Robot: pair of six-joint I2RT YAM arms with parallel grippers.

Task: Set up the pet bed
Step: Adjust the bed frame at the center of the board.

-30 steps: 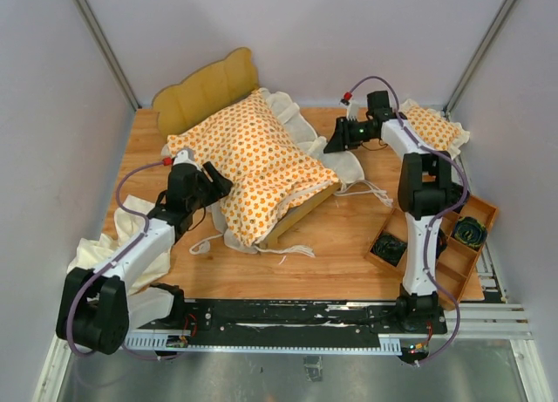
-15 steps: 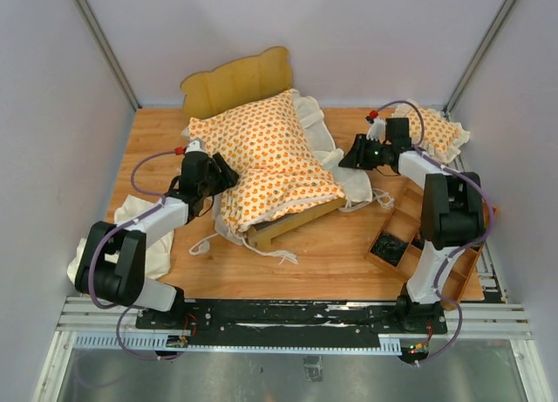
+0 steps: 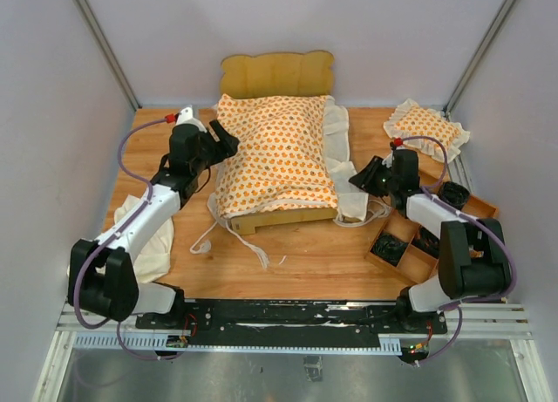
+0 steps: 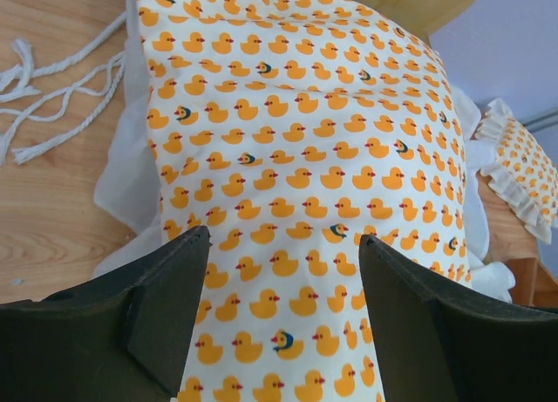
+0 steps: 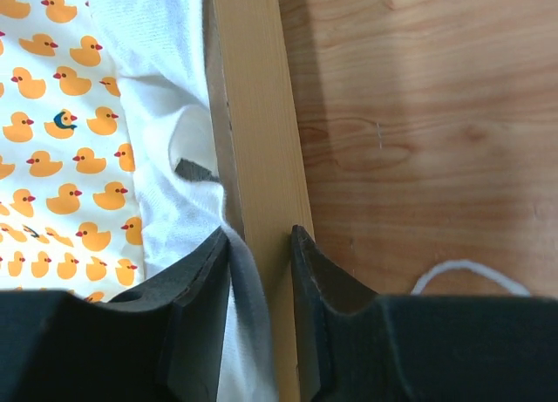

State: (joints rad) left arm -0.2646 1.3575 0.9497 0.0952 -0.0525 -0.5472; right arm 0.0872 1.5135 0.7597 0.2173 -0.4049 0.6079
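The pet bed's light-wood frame stands square to the table, its scalloped headboard point(image 3: 275, 73) at the back. The large duck-patterned cushion point(image 3: 275, 153) lies on it, ruffle hanging over the right side and tie strings point(image 3: 234, 236) trailing off the front left. My left gripper point(image 3: 223, 144) is at the cushion's left edge, open point(image 4: 283, 241), with the cushion point(image 4: 296, 140) lying under the wide-apart fingers. My right gripper point(image 3: 357, 179) is at the bed's right side, shut point(image 5: 260, 236) on the wooden side rail point(image 5: 253, 114) and the cushion's white ruffle.
A small square duck-patterned pillow point(image 3: 427, 127) lies at the back right. A compartmented wooden tray point(image 3: 436, 254) sits at the front right beside the right arm. A plain cream cloth point(image 3: 148, 241) lies under the left arm at the front left.
The bed with its cushion has swung round from a slant to straight, headboard now at the back. The right gripper travelled toward the near right with the rail; the left gripper moved farther back and widened.
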